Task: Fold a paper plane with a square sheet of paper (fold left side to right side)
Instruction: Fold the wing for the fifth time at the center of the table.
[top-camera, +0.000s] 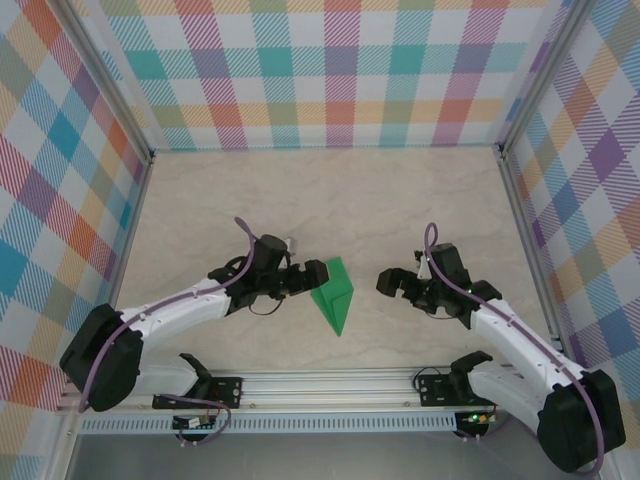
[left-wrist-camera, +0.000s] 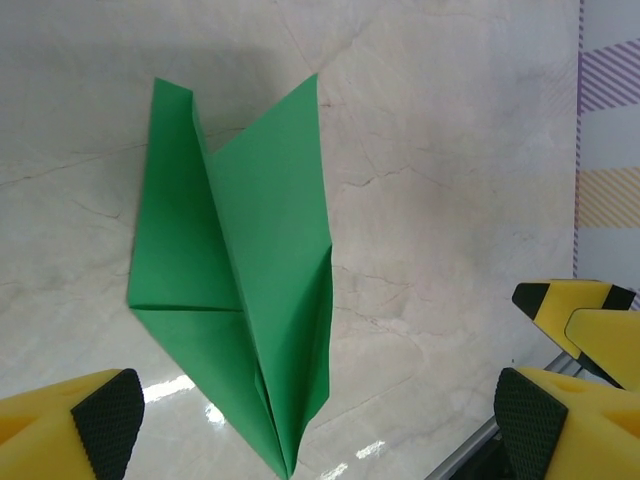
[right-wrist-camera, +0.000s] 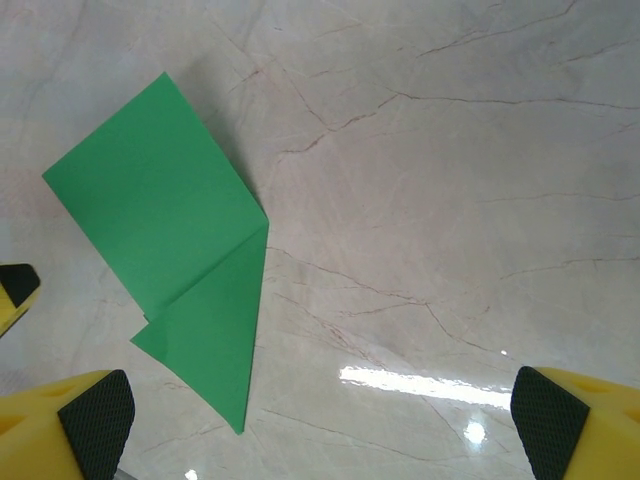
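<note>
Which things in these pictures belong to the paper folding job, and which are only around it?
Belonging to the job:
- paper plane, green, already folded to a point, lying on the table
- left gripper, open, next to it
- right gripper, open, apart from it

Only around it:
- table
- checked walls
- metal rail at the near edge

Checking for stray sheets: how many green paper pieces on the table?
1: the paper plane, lying on the table between the left gripper and right gripper, nearer the left. Nothing seems hidden.

Pale marble-look tabletop (top-camera: 330, 190), pastel plaid walls (top-camera: 340, 70) on three sides, aluminium rail (top-camera: 330, 382) along near edge
</note>
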